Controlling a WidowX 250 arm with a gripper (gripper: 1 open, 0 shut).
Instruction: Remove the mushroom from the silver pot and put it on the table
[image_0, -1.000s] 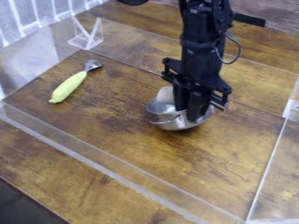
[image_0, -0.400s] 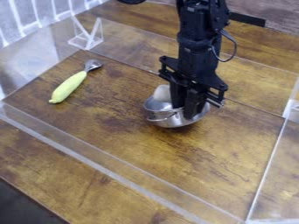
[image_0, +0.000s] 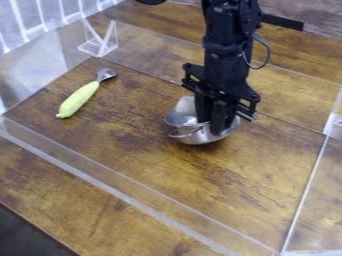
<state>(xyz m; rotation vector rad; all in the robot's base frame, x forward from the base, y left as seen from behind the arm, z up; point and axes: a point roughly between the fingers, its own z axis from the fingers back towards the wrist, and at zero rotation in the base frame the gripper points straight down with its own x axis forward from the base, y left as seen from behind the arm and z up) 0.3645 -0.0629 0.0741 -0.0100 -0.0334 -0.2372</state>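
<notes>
The silver pot (image_0: 189, 131) is tilted in my gripper over the dark wood table (image_0: 128, 140), right of centre. My gripper (image_0: 214, 124) points straight down, and its black fingers straddle the pot's rim. They stand close together, but the pot wall and the arm hide their tips. The mushroom is hidden.
A metal-headed spoon with a yellow-green handle lies on the table to the left. A clear acrylic stand (image_0: 98, 40) sits at the back left. Low clear acrylic walls (image_0: 147, 190) edge the table at the front and on the right.
</notes>
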